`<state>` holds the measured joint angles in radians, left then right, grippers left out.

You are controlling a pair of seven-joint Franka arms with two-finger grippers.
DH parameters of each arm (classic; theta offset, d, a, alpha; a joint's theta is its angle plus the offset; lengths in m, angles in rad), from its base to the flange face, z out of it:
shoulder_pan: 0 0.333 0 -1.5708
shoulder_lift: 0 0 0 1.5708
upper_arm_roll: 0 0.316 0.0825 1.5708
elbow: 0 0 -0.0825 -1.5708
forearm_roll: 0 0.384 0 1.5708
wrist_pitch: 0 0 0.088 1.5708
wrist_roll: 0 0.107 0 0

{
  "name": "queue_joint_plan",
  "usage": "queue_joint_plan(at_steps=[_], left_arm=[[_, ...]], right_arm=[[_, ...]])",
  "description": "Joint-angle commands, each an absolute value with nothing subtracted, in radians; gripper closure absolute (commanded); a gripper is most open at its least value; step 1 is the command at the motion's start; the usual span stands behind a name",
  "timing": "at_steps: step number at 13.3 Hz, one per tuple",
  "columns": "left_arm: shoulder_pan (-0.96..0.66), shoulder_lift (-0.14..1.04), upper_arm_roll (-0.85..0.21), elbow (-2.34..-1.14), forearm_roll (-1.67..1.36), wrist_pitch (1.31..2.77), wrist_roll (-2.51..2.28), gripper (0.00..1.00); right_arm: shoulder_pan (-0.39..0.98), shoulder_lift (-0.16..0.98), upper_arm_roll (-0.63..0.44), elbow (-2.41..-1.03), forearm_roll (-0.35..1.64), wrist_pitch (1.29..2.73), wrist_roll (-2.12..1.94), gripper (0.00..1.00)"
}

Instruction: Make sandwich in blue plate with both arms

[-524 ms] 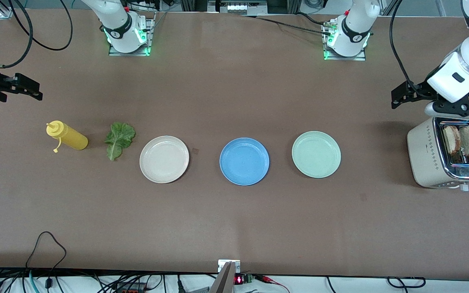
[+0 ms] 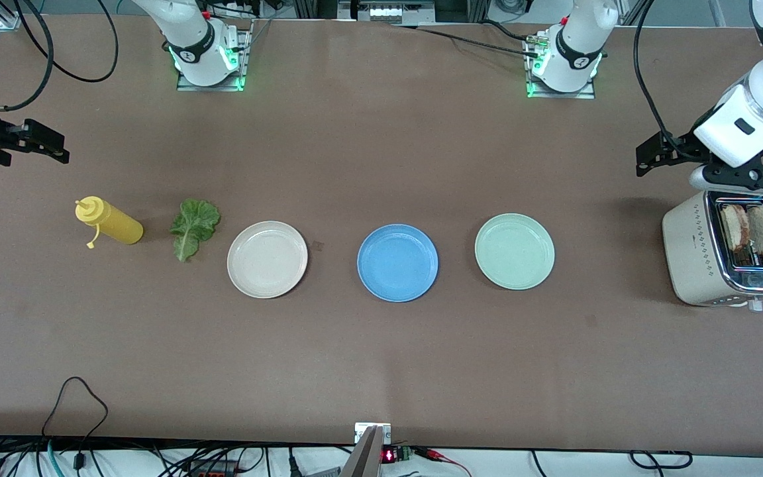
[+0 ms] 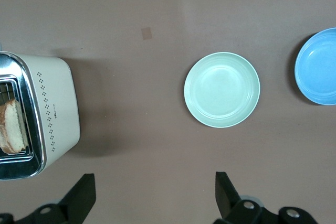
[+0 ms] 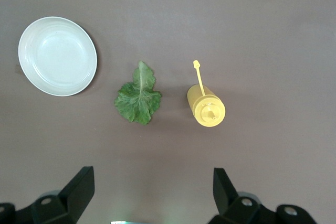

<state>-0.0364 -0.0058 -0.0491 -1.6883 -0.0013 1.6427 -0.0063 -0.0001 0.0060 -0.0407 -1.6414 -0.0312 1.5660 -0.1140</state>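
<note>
Left gripper: black, two blunt fingers spread wide with nothing between them; up in the air over the desk just beside the toaster, at the left arm's end
Right gripper: black, fingers spread wide and empty; it hangs over bare desk at the right arm's end, near the mustard bottle and the lettuce leaf
Toaster: boxy cream body with rounded corners, shiny chrome top, rows of small dark dot marks on its side; no writing can be read
Bread slices: two tan toasted slices with brown crust, standing upright side by side in the toaster's slots, their tops sticking out
Mint-green plate: round, smooth, pale, shallow rim; between the toaster and the blue plate
Blue plate: round, plain medium blue, matte, shallow rim; it lies at the middle of the row of three plates, bare, apart from both neighbours
Beige plate: round, off-white, same shallow shape; next toward the right arm's end
Lettuce leaf: ruffled green, pale midrib, lying flat on the desk between the beige plate and the bottle
Mustard bottle: yellow plastic squeeze bottle, pointed nozzle, small cap dangling on a strap; no label seen
Desk: flat, matte brown surface
</note>
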Motion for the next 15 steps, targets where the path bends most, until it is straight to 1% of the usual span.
queue_joint_plan(at_steps=[1,8,10,11,13,15], left_arm=[[-0.038,0.021,-0.049,-1.64,0.017,1.594,0.011,0.0],[-0.032,0.028,-0.048,-1.643,0.02,1.577,0.009,0.0],[-0.026,0.066,-0.037,-1.641,0.053,1.52,0.011,0.0],[-0.026,0.092,-0.038,-1.641,0.131,1.507,0.014,0.0],[-0.005,0.124,-0.032,-1.643,0.231,1.502,0.02,0.0],[0.064,0.178,-0.034,-1.638,0.328,1.514,0.101,0.0]], right_arm=[[-0.002,0.011,-0.04,-1.626,-0.026,1.557,-0.104,0.0],[-0.002,0.011,-0.04,-1.626,-0.026,1.559,-0.103,0.0],[-0.002,0.011,-0.04,-1.626,-0.026,1.554,-0.103,0.0],[-0.002,0.011,-0.04,-1.626,-0.026,1.557,-0.103,0.0],[0.003,0.018,-0.04,-1.626,-0.026,1.556,-0.104,0.0],[0.008,0.02,-0.04,-1.626,-0.026,1.555,-0.103,0.0]])
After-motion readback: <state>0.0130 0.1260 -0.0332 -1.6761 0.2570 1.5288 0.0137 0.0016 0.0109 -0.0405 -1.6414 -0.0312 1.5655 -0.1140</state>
